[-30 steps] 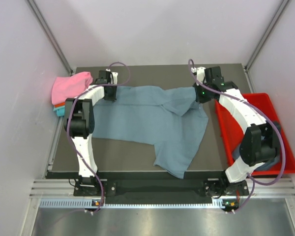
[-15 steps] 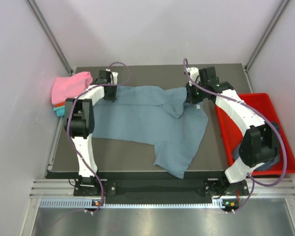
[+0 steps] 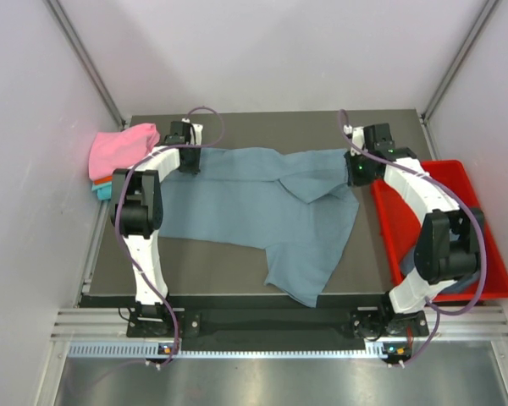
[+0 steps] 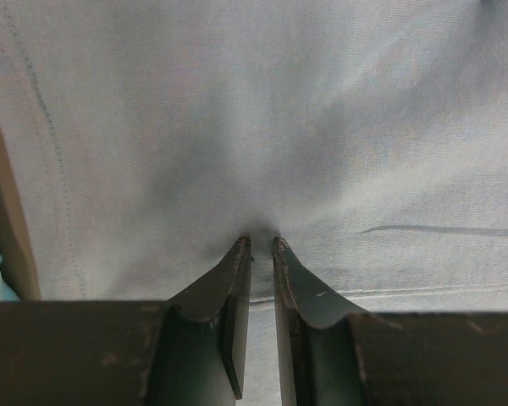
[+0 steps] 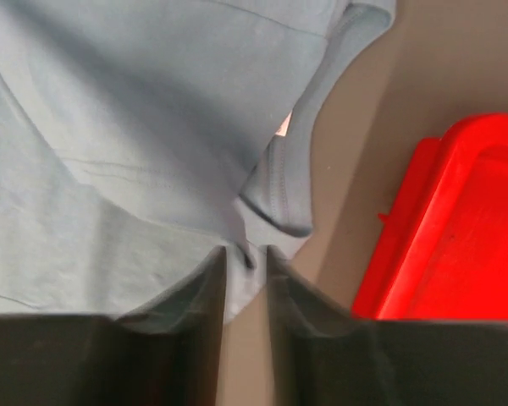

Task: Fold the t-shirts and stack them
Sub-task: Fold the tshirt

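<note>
A slate blue-grey t-shirt (image 3: pixel 254 203) lies spread across the dark table, one part folded over near its right end. My left gripper (image 3: pixel 189 162) is at the shirt's far left corner. In the left wrist view it (image 4: pixel 262 244) is slightly open over the shirt (image 4: pixel 279 127). My right gripper (image 3: pixel 356 175) is at the shirt's far right corner beside the red tray. In the right wrist view its jaws (image 5: pixel 246 254) stand slightly apart, with the shirt's hemmed edge (image 5: pixel 135 127) lying between the tips.
A folded pink t-shirt (image 3: pixel 123 148) tops a small stack with orange and teal edges (image 3: pixel 102 188) at the table's far left. The shallow red tray (image 3: pixel 472 182) runs along the right side, and blue-grey cloth (image 3: pixel 467 286) lies in it behind my right arm. Walls close in on three sides.
My right gripper swung left over the shirt, then back right toward the tray, dragging the shirt's right corner outward, and its jaws have parted a little. The left gripper has not moved.
</note>
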